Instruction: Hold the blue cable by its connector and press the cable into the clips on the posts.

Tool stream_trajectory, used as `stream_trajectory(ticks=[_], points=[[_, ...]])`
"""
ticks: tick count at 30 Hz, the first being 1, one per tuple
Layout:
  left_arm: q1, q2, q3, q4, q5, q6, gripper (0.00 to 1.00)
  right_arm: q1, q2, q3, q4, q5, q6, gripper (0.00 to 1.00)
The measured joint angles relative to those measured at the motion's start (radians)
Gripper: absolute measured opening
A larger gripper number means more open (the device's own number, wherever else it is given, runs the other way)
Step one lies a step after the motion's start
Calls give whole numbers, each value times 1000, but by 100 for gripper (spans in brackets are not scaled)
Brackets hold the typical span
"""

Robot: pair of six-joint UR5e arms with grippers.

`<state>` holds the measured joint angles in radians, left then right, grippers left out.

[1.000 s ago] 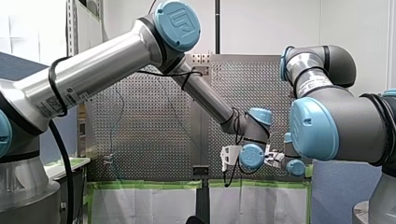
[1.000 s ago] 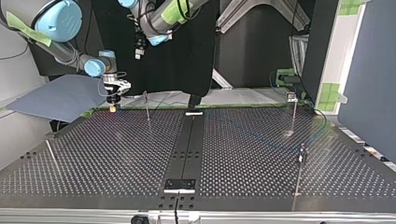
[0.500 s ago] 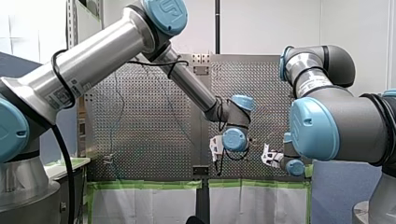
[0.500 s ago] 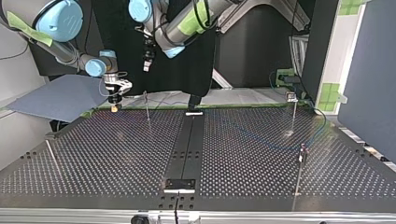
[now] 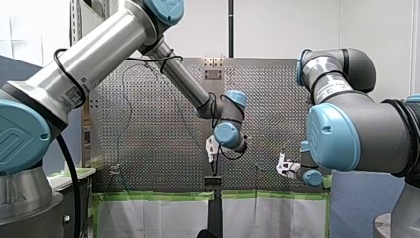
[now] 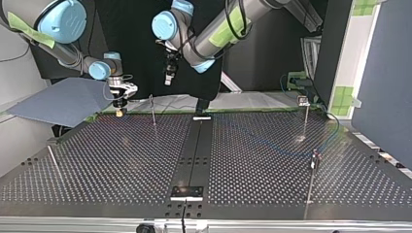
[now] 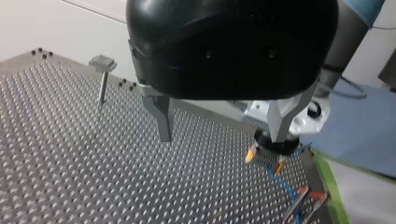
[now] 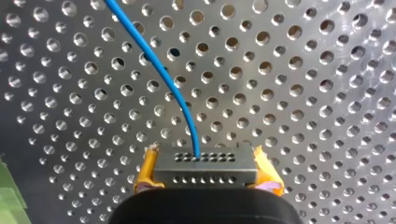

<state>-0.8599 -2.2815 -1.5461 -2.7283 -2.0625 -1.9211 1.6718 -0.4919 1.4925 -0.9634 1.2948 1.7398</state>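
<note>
While my right gripper [image 8: 205, 176] is clamping its yellow pads [image 8: 145, 175] on the connector [image 8: 205, 163], the blue cable [image 8: 159, 70] is running out of that connector across the perforated table [image 8: 303, 93]. My left gripper [image 7: 222, 137] is hovering near the connector and above it, its fingers standing apart. A thin post [image 6: 152, 109] is standing near the connector.

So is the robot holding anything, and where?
My right gripper holds the blue cable by its connector; my left gripper is open and empty.
</note>
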Motion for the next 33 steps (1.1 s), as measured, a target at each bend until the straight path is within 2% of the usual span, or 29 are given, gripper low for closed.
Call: stream_trajectory(ticks=[9,14,22,33], points=[[62,76,-76,0,6,50,100,4,0,0,0,0,0,0],[65,119,-119,0,6,58,100,6,0,0,0,0,0,0],[65,193,-193,2,6,104,100,7,0,0,0,0,0,0],[65,290,-290,22,5,111,100,8,0,0,0,0,0,0]])
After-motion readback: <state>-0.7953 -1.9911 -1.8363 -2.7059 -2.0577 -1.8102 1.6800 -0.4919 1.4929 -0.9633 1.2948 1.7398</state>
